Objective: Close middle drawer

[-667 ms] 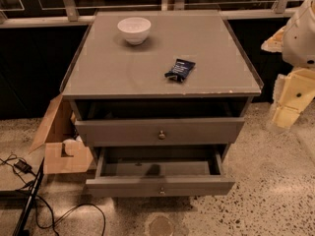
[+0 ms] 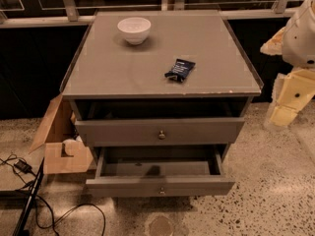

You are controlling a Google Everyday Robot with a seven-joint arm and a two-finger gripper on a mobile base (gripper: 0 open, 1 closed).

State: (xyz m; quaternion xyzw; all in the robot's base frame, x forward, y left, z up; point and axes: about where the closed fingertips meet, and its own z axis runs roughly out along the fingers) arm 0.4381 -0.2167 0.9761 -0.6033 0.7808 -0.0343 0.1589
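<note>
The grey cabinet [image 2: 162, 58] stands in the middle of the view. The topmost drawer [image 2: 161, 131], grey with a small brass knob, is pulled out a little way under a dark slot where its inside lies in shadow. The middle drawer [image 2: 160, 185] is pulled out much farther and shows a bare inside. My gripper [image 2: 289, 100], cream-coloured, hangs to the right of the cabinet higher than its top, apart from it and touching nothing.
A white bowl [image 2: 134, 30] and a dark snack packet [image 2: 179, 69] lie on the cabinet top. An open cardboard box [image 2: 61, 146] sits against the cabinet's left side. Black cables [image 2: 29, 200] run over the speckled floor at lower left. A dark window wall is behind.
</note>
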